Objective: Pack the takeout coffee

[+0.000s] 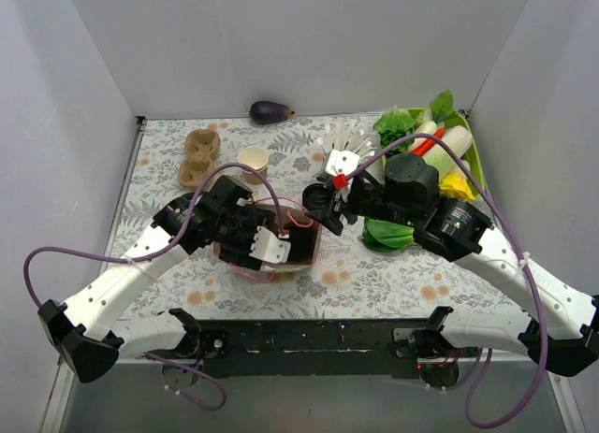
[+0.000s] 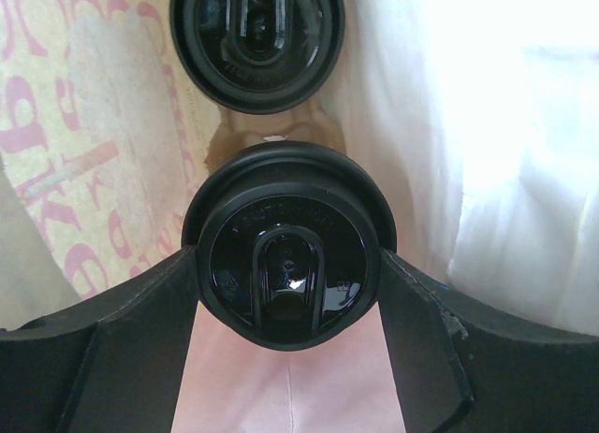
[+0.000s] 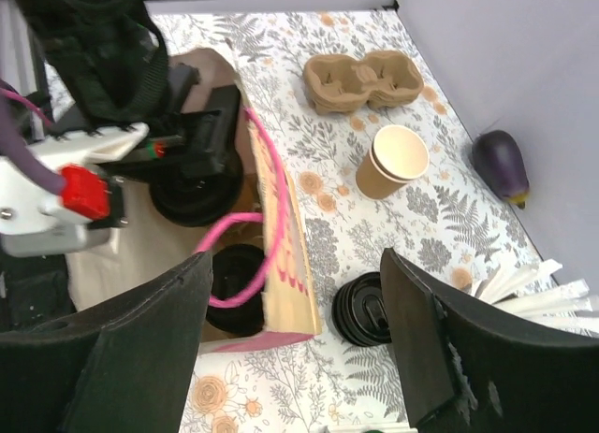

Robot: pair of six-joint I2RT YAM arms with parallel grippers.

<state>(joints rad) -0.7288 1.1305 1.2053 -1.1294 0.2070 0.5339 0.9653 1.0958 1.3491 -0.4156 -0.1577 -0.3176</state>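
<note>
**Q:** Left gripper (image 2: 288, 265) status?
**A:** Down inside the paper bag (image 2: 84, 124). Fingers (image 2: 122, 349) press both sides of the takeout coffee (image 2: 288, 251), just under its black lid (image 2: 234, 265), so it looks clamped. 2nd lidded cup (image 2: 257, 36) sits just beyond it in the bag.
**Q:** Right gripper (image 3: 298, 265)?
**A:** Jaws wide apart, nothing btwn them, hanging above the bag's side wall.
**Q:** Handling?
**A:** Thin paper wall, prob. dents if squeezed hard. Lid's slick plastic & could pop off. Stiffest spot should be the rim under the lid, so grip there & keep it upright. Can't tell if it's filled, so weight unknown.
</note>
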